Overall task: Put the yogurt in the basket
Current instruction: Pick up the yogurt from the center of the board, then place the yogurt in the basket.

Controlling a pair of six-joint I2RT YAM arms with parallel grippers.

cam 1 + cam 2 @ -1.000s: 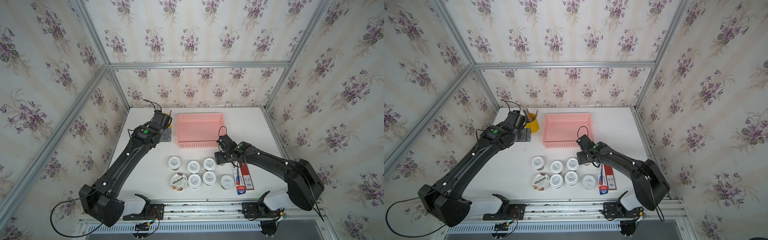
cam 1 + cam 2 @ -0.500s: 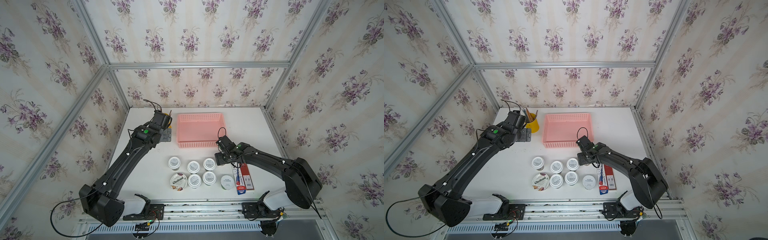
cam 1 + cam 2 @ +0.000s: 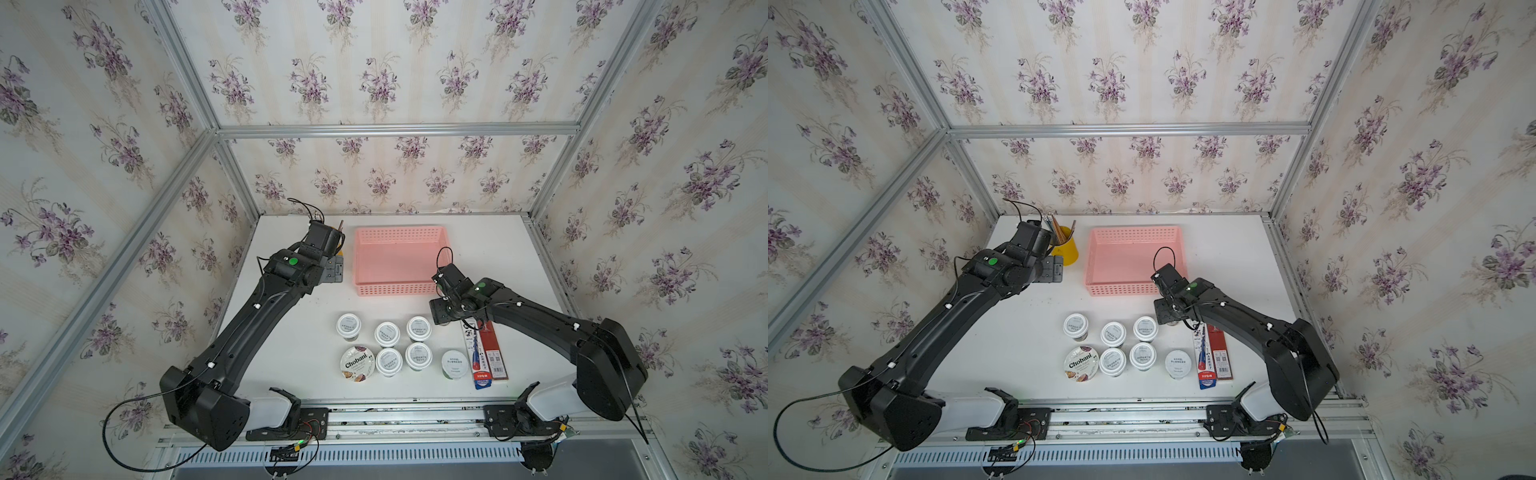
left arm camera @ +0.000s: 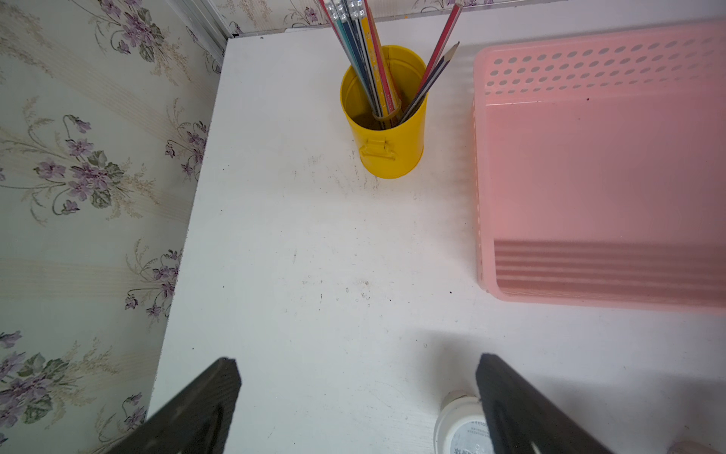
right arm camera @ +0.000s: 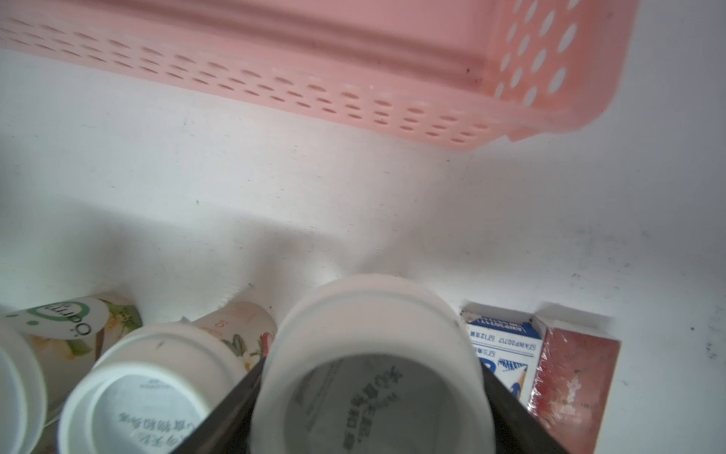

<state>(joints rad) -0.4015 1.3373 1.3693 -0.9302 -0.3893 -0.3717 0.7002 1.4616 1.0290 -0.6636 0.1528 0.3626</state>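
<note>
Several yogurt cups stand in two rows near the front: white grey-printed lids (image 3: 387, 333), a wider Chobani cup (image 3: 357, 362) and a pale-green-lidded cup (image 3: 454, 363). The pink basket (image 3: 399, 286) lies behind them with nothing in it. My right gripper (image 5: 369, 393) is at the right end of the back row, shut on a white-lidded yogurt cup (image 5: 373, 353), a black finger pressed on each side. In both top views the gripper's body (image 3: 1165, 313) hides that cup. My left gripper (image 4: 357, 377) hangs open over bare table, left of the basket (image 4: 589, 275).
A yellow pencil cup (image 3: 1066, 249) stands just beyond the left gripper, beside the basket's left wall. Flat red and blue packets (image 3: 484, 353) lie right of the cups, under the right forearm. Walls enclose the table on three sides.
The right gripper's jaws have drawn in onto the cup and the gripper has risen slightly. The left arm has not moved.
</note>
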